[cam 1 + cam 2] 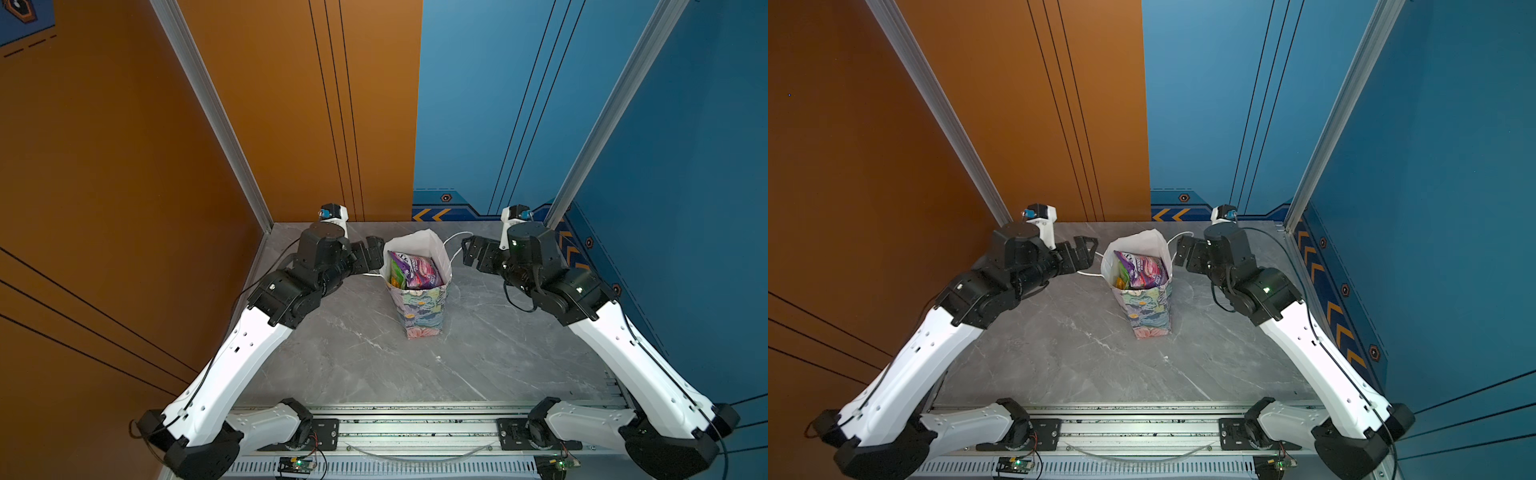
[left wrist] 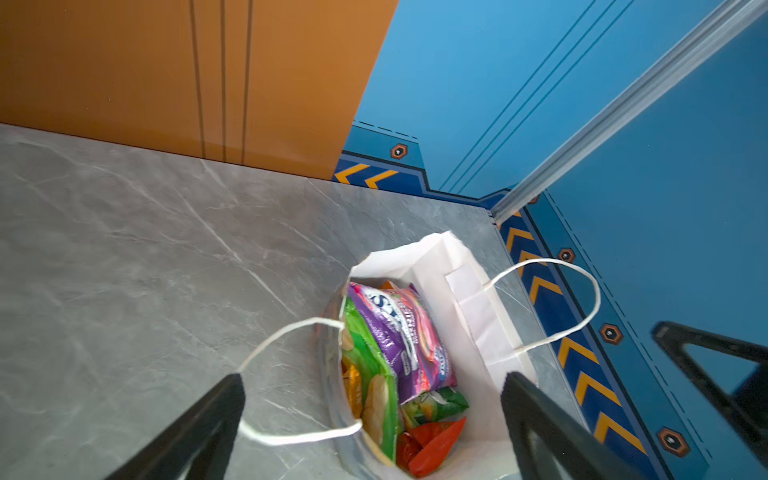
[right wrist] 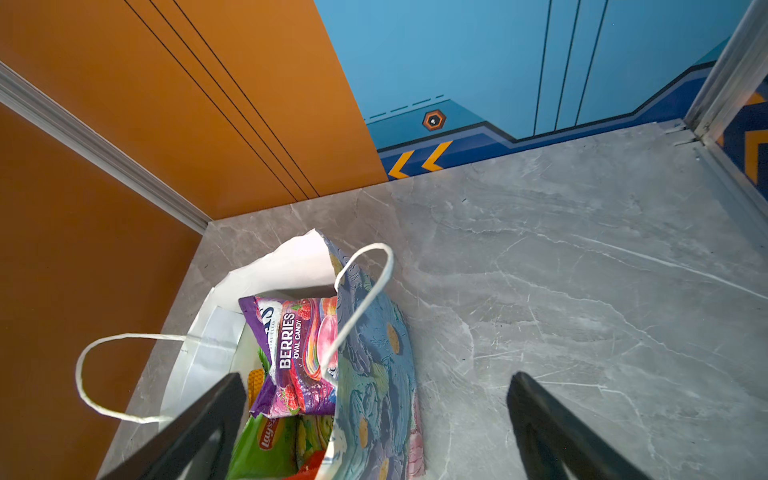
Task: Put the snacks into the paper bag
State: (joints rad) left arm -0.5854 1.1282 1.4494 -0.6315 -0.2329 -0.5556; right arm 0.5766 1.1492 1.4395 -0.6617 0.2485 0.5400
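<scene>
Grey marble table [image 1: 374, 365] carries the paper bag [image 1: 419, 309], upright near its middle, the snacks [image 1: 417, 272] packed inside. Left gripper [image 1: 375, 253] and right gripper [image 1: 470, 251] flank it, jaws wide, holding nothing. Packing looks finished, I'd say; withdrawing means avoiding the cord handles [image 2: 598, 297].

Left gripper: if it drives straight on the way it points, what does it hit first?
The left gripper would likely meet the bag first, at its near rim or handle; snacks lie behind. Depth unclear.
</scene>
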